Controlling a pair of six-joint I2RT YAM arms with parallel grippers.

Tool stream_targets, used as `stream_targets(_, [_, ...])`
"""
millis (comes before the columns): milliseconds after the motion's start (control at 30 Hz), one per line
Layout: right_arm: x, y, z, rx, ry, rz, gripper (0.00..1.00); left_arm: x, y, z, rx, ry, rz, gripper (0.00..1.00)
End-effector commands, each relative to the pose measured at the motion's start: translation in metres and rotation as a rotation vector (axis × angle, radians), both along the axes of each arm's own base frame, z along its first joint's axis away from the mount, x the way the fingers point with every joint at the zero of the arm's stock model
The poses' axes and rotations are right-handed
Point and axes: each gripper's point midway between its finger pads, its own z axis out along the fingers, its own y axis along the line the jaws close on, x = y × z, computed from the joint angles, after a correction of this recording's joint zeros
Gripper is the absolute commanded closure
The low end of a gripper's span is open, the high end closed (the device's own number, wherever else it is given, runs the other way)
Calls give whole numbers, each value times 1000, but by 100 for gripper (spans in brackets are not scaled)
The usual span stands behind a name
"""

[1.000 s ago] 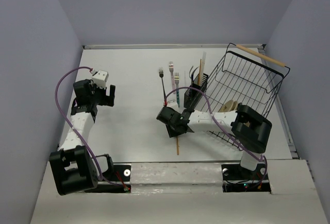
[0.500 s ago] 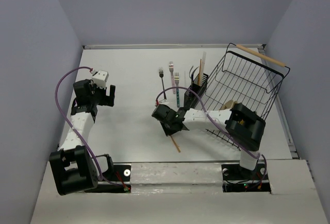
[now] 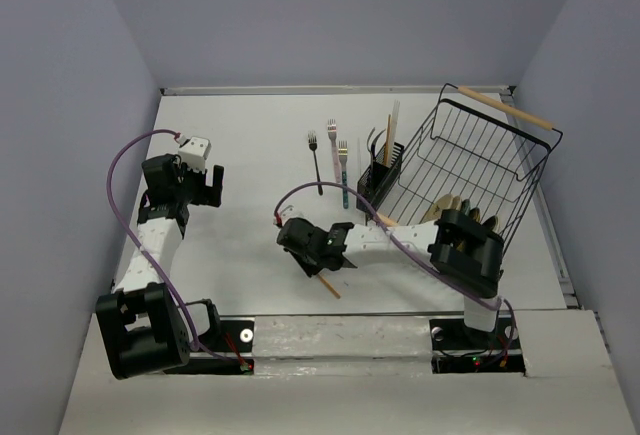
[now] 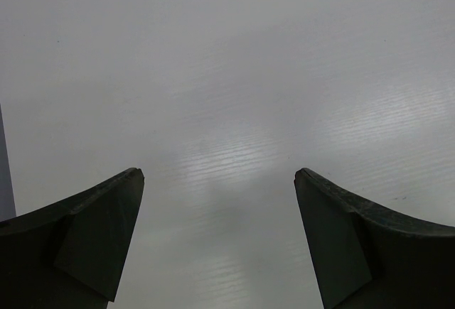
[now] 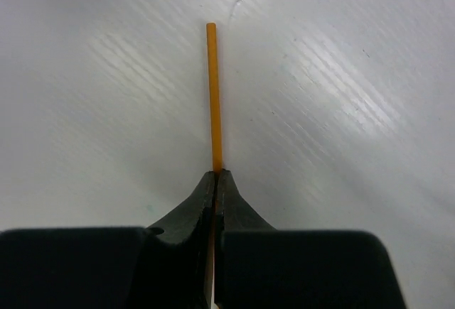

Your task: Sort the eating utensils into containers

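My right gripper [image 3: 308,252] [image 5: 215,174] is shut on a brown wooden chopstick [image 5: 212,89], whose free end pokes out toward the near edge in the top view [image 3: 330,288]. It is held low over the table, left of and nearer than the small black slotted holder [image 3: 377,184]. The holder has pale and brown chopsticks [image 3: 392,127] and a fork standing in it. A black fork [image 3: 315,160], a pink fork [image 3: 333,145] and a teal fork [image 3: 344,177] lie on the table left of the holder. My left gripper [image 3: 208,186] [image 4: 219,181] is open and empty over bare table at the far left.
A big black wire rack [image 3: 480,160] with wooden handles stands tilted at the right, just to the right of the holder, with round plates in it. The right arm's purple cable [image 3: 300,191] loops over the table close to the forks' handles.
My right gripper has moved left with the chopstick, away from the holder. The chopstick has swung from straight to slanted. The left arm has not moved.
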Motion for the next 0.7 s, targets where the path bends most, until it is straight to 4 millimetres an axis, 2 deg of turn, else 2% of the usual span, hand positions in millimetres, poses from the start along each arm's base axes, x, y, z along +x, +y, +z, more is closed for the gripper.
stream_targets(0, [3,48,68,275,-110,121,100,3,3,11,19,-53,0,1])
stream_targets(67, [6,58,90,359,-154,140,100,3,4,10,18,-50,5,1])
stream_targets(167, [12,67,138,494,-239,148,100,3,3,10,20,-50,3,1])
stream_targets(200, [15,68,151,529,-280,156,100,3,4,9,20,-50,4,1])
stream_targets(233, [18,69,180,600,-331,154,100,3,3,8,18,-47,2,1])
stream_targets(267, [19,65,191,610,-355,153,100,4,3,9,19,-49,2,1])
stream_targets(333, [35,58,227,669,-449,116,100,4,3,9,17,-47,2,1])
stream_targets(367, [40,48,258,727,-499,89,100,4,4,8,18,-44,3,1])
stream_targets(400, [51,38,275,748,-545,45,100,4,4,8,17,-44,5,1])
stream_targets(433, [67,18,308,803,-606,-14,100,4,4,7,18,-42,4,1])
stream_targets(533, [97,-26,350,848,-734,-159,100,4,4,7,19,-42,6,1])
stream_targets(567, [114,-49,363,868,-795,-229,100,4,3,7,18,-44,3,1])
stream_targets(600, [120,-73,381,887,-849,-292,100,4,3,7,18,-42,3,1])
stream_targets(667, [135,-105,394,899,-911,-383,100,4,4,6,20,-41,5,1])
